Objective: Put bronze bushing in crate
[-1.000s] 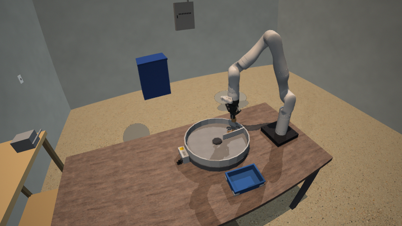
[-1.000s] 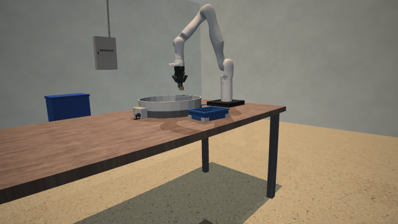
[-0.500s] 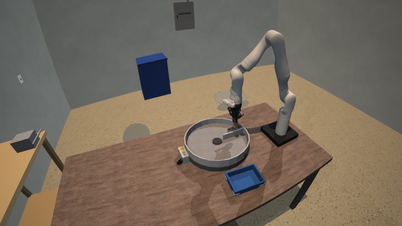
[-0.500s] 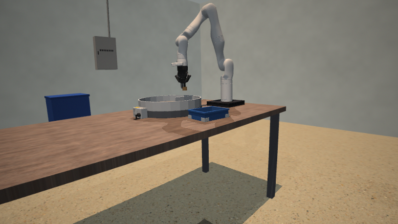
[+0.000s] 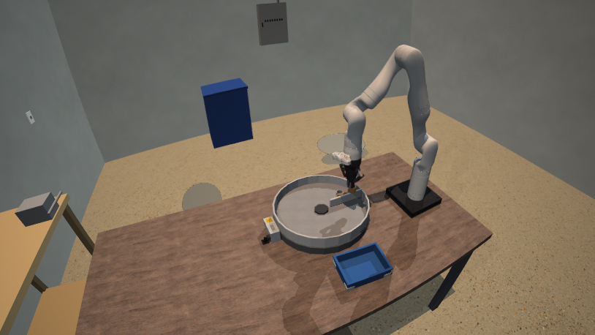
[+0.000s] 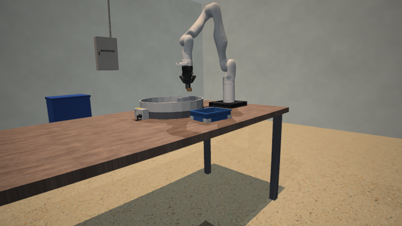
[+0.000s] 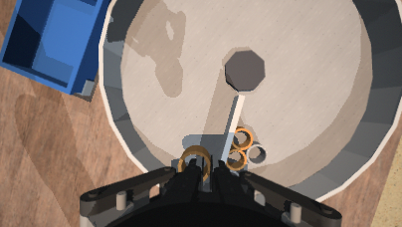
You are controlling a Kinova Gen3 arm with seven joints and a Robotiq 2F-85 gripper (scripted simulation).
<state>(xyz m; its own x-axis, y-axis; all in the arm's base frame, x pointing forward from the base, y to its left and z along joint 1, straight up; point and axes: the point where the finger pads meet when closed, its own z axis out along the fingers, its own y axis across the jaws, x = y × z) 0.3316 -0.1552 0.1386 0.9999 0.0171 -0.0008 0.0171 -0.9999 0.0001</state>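
One bronze bushing (image 5: pixel 352 189) (image 6: pixel 189 89) (image 7: pixel 181 160): raised; lower centre of wrist view.
Fingers (image 5: pixel 350 183) (image 6: pixel 189 85): pinching that bushing by its wall.
Turning table (image 5: pixel 320 241) (image 6: pixel 168 107) (image 7: pixel 112 115): on desk (image 5: pixel 187 266) (image 6: pixel 84 140) (image 7: pixel 35 184), middle of exterior view.
Divider (image 5: pixel 345 199) (image 7: pixel 234 119): two more orange-rimmed bushings (image 7: pixel 252 136) and a grey ring (image 7: pixel 265 152) to its right in wrist view.
Crate (image 5: pixel 368 280) (image 6: pixel 217 116) (image 7: pixel 75 75): on desk, upper left of wrist view; bushing well apart from it.
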